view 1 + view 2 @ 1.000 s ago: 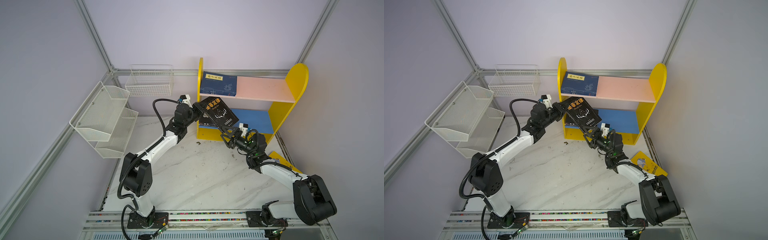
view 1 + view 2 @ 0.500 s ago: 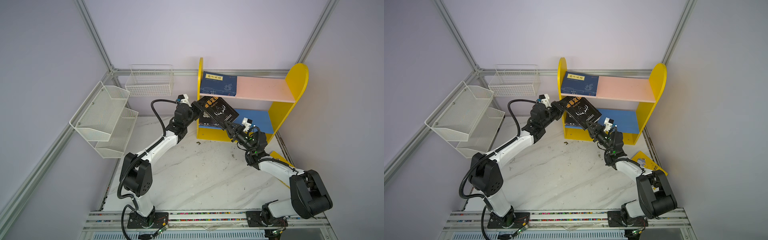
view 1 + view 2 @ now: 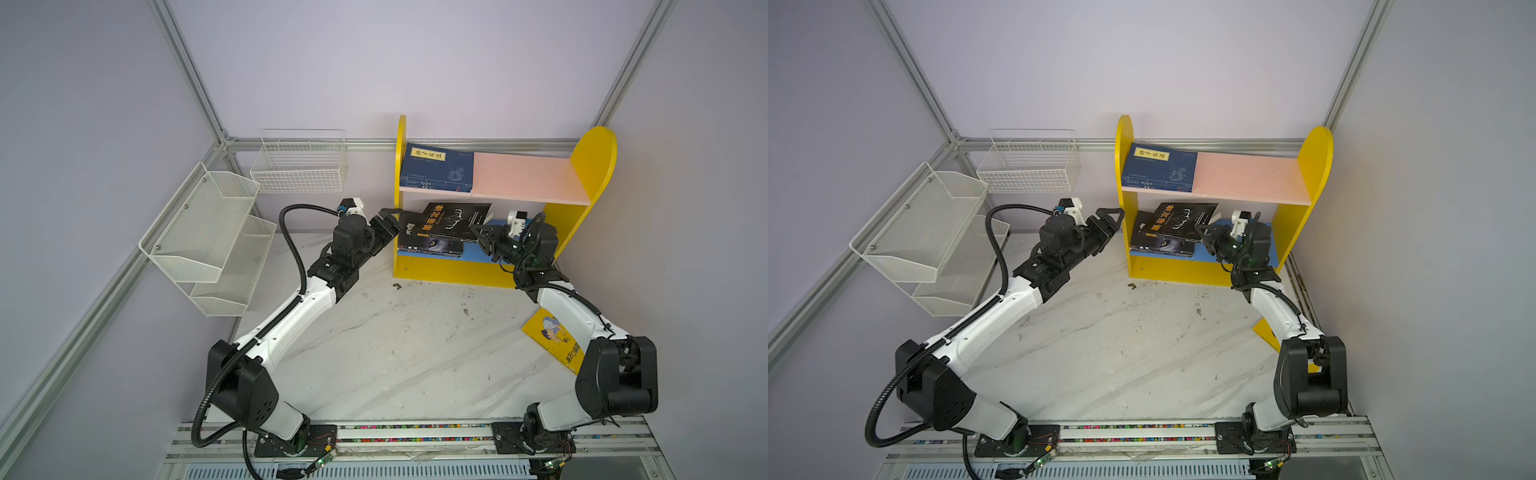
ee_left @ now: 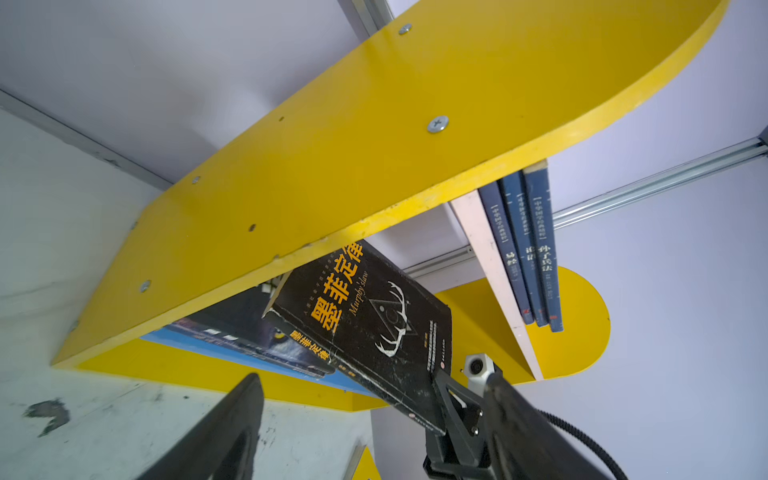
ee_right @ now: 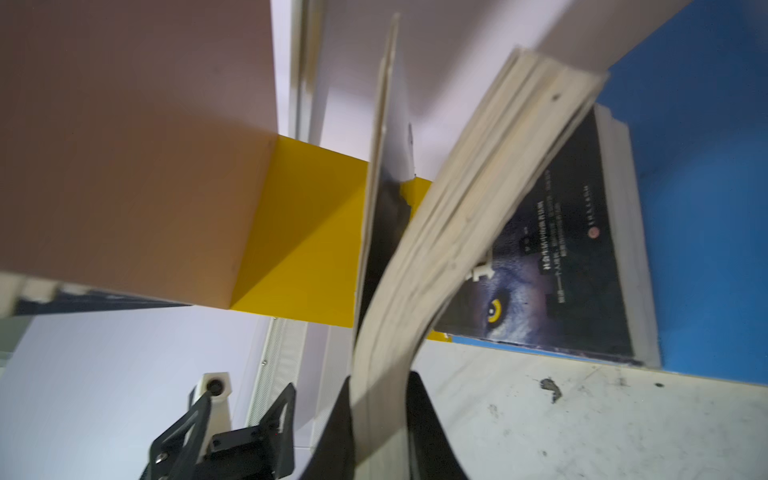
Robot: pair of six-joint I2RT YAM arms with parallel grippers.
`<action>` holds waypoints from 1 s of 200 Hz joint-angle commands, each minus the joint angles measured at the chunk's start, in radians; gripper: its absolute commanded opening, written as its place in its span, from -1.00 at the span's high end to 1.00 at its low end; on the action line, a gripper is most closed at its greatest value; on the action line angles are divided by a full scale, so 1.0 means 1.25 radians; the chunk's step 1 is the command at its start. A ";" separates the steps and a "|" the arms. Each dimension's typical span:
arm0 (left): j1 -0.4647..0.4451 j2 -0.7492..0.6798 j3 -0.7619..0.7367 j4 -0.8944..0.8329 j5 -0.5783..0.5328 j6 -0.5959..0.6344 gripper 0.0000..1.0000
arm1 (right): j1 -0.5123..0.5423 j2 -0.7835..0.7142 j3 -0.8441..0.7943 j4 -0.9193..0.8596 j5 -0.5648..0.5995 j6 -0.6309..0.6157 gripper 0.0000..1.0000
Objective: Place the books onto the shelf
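Where my right tool (image 3: 482, 235) stands: clamped on the black paperback book (image 3: 449, 220), at its page edge.
Left tool (image 3: 390, 226): spread, empty, nearby.
Book axis: slanted toward my left tool, over the stack (image 3: 428, 248) on the blue lower board (image 3: 471, 254) of the yellow wooden shelf (image 3: 590, 166).

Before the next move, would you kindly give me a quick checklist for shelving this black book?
1. Right gripper shut on the black Murphy's law book: ok.
2. Left gripper open, apart from that book: ok.
3. Book lying flat on the blue lower board: not ok; tilted over the wolf-eye book.
4. Book's cover closed: not ok; it splays away from the pages.
5. Every book on the shelf: not ok; the yellow cartoon book lies on the table.
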 commanded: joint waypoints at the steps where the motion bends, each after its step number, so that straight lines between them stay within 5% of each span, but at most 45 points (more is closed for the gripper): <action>1: 0.019 -0.052 -0.070 -0.047 -0.062 0.042 -0.65 | 0.009 0.052 0.065 -0.114 -0.113 -0.141 0.65; 82: 0.040 -0.126 -0.142 -0.081 -0.098 0.035 -0.67 | 0.008 0.216 0.220 -0.129 -0.127 -0.185 0.66; 200: 0.050 -0.124 -0.181 -0.065 -0.080 -0.005 -0.68 | -0.049 0.178 0.208 -0.035 -0.156 -0.117 0.70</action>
